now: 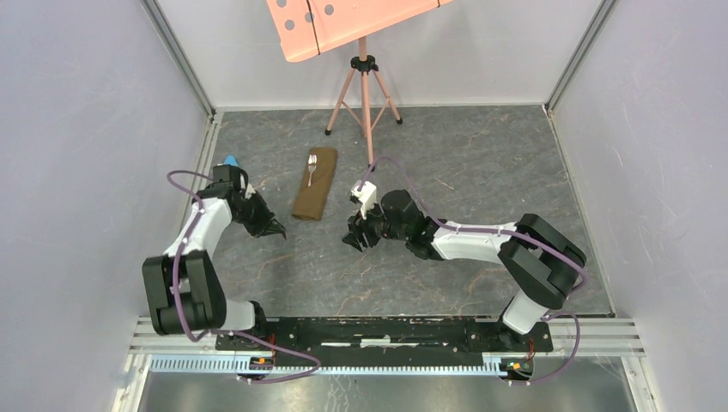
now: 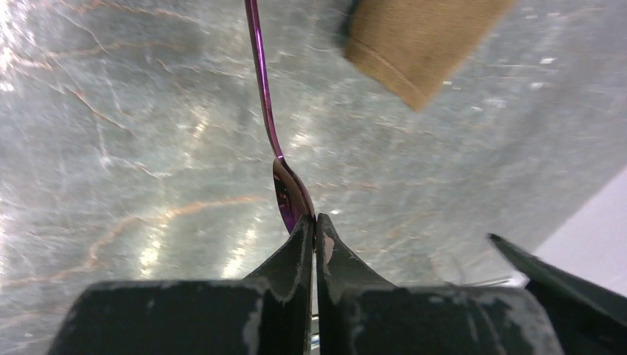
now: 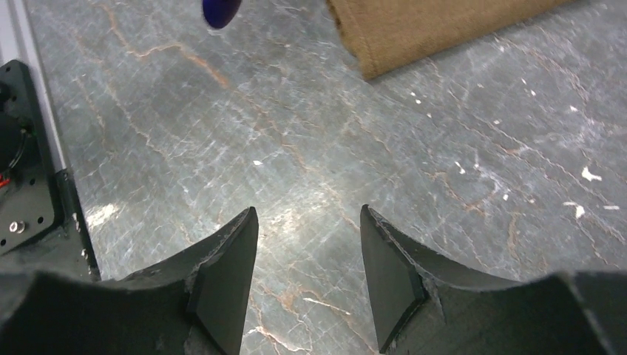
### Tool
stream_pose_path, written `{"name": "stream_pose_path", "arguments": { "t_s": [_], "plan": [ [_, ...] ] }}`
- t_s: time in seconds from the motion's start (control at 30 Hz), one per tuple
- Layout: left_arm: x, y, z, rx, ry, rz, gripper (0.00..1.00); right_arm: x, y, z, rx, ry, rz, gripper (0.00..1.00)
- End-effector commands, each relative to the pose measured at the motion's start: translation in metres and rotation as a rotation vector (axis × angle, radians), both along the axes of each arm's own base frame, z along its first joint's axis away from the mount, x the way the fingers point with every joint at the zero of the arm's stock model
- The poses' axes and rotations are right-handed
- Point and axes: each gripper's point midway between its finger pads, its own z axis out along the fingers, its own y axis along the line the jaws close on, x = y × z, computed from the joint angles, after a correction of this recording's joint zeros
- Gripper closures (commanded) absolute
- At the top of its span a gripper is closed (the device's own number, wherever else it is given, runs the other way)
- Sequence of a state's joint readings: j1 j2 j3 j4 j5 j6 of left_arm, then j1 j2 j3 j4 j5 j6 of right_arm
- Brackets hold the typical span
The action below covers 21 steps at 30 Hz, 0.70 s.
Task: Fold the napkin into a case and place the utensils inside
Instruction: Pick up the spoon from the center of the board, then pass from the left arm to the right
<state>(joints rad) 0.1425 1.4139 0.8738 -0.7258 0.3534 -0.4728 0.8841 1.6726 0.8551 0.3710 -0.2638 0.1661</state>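
Note:
The napkin is folded into a narrow olive-brown case (image 1: 315,184) lying on the table's middle left. The silver fork (image 1: 312,166) shows at its far end. My left gripper (image 1: 276,230) is left of the case's near end, shut on the bowl of the purple spoon (image 2: 290,198). The spoon's thin handle (image 2: 260,66) points away from the fingers, past the case's corner (image 2: 414,41). My right gripper (image 1: 356,241) is open and empty, right of the case's near end, over bare table (image 3: 310,222). The case's end (image 3: 429,29) lies ahead of it.
A small blue toy block (image 1: 230,160) sits at the far left by the wall, behind the left arm. A pink tripod stand (image 1: 365,94) is at the back. A dark blue rounded thing (image 3: 219,11) shows at the top edge of the right wrist view.

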Motion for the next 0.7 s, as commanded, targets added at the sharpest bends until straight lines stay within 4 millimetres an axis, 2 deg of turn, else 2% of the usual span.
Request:
{"name": "stream_pose_path", "arguments": {
  "t_s": [0.0, 0.17, 0.3, 0.43, 0.67],
  "plan": [
    [0.010, -0.021, 0.053, -0.159, -0.110, 0.163, 0.98, -0.007, 0.019, 0.051, 0.150, -0.240, 0.055, 0.40],
    [0.000, -0.031, 0.094, -0.260, -0.116, 0.314, 0.98, -0.026, 0.040, 0.077, 0.225, -0.439, 0.127, 0.36],
    [-0.007, -0.047, 0.121, -0.422, -0.084, 0.436, 0.98, -0.034, 0.059, 0.091, 0.253, -0.587, 0.110, 0.32],
    [-0.008, -0.064, 0.138, -0.566, 0.006, 0.477, 0.98, -0.036, 0.063, 0.109, 0.328, -0.736, 0.024, 0.30],
    [-0.006, -0.075, 0.153, -0.632, 0.047, 0.476, 0.98, -0.027, 0.066, 0.132, 0.438, -0.870, -0.084, 0.24]
  ]
}}
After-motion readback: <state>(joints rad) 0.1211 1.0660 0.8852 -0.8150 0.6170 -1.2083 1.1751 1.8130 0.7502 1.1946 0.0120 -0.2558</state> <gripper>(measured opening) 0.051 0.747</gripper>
